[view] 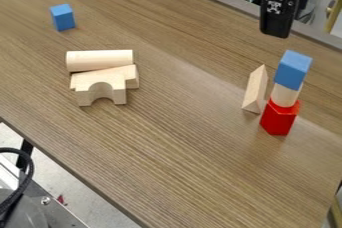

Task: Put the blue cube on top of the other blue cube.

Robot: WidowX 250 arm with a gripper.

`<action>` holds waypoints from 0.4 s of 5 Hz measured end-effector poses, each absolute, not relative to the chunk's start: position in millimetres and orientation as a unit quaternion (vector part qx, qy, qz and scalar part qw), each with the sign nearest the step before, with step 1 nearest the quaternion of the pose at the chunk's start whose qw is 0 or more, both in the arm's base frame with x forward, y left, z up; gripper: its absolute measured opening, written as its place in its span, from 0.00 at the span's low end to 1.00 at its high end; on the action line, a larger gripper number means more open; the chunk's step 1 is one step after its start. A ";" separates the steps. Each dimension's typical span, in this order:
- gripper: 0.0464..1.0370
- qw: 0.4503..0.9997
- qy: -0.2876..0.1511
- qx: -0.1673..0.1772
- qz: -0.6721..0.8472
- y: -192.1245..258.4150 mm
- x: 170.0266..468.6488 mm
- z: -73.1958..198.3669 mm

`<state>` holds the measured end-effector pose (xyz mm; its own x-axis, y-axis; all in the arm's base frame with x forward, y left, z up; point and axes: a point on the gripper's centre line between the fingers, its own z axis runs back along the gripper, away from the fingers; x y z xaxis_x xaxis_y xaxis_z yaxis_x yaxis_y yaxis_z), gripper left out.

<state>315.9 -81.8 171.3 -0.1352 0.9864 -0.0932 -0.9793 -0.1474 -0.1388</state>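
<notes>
Wood-grained, the brown tabletop [180,152] slants across the scene. One blue cube [63,17] sits far left; the other blue cube [293,70] tops a stack at right, above a pale wooden cylinder [285,95] and a red block [279,118]. A wooden wedge [255,91] stands just left of it. The gripper [276,28] hangs far right; whether it is wide or narrow, I cannot tell.

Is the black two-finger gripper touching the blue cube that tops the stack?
Apart. In the camera view, a strip of brown wood-grain tabletop shows between the lower end of the gripper and the blue cube.
</notes>
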 end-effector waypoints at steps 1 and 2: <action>0.96 0.653 -0.014 -0.066 0.754 -81.6 315.1 160.9; 0.96 0.632 -0.010 -0.068 0.772 -64.0 320.7 161.7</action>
<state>320.7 -64.0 161.7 -0.1916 0.9771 -0.0919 -0.9743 -0.2007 -0.1023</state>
